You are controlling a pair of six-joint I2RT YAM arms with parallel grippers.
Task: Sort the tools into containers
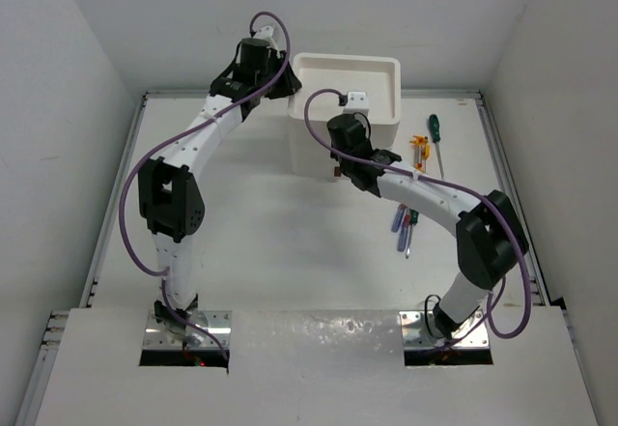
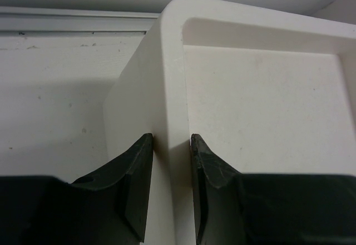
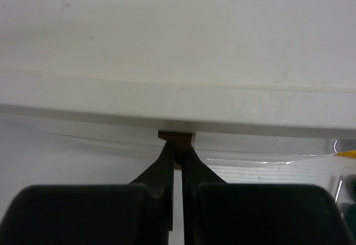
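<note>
The white tabletop carries one white boxy plastic unit with a rimmed tray top, standing at the far middle.

The left end effector straddles the unit's left rim. One dark finger is outside the wall, the other is inside the tray, and both press against it.

The right end effector is at the unit's front face, pinched narrow on a small dark red-brown square handle. It is one of two handles I can see.

The tools lie to the right of the unit. One green-handled screwdriver has its long axis running far to near, handle at the far end and thin shaft pointing toward the arms. Just left of it sits one small orange-yellow piece.

Nearer, beside the right arm, a little bunch of blue-purple and red-green tools lies roughly far to near, handles away. I count at least two but cannot tell how many exactly.
</note>
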